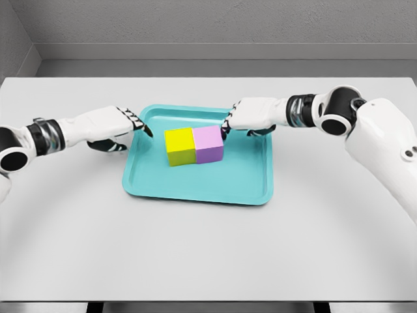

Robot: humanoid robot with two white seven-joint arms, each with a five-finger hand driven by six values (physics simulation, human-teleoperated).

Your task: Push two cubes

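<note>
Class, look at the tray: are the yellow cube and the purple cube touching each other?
Touching. The head view shows the yellow cube and the purple cube side by side on the teal tray, their facing sides meeting along one line with no tray colour between them.

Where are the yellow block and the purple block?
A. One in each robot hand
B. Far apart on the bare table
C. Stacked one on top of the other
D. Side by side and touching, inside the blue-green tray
D: the yellow block and the purple block sit pressed together side by side inside the tray, not stacked or held.
</note>
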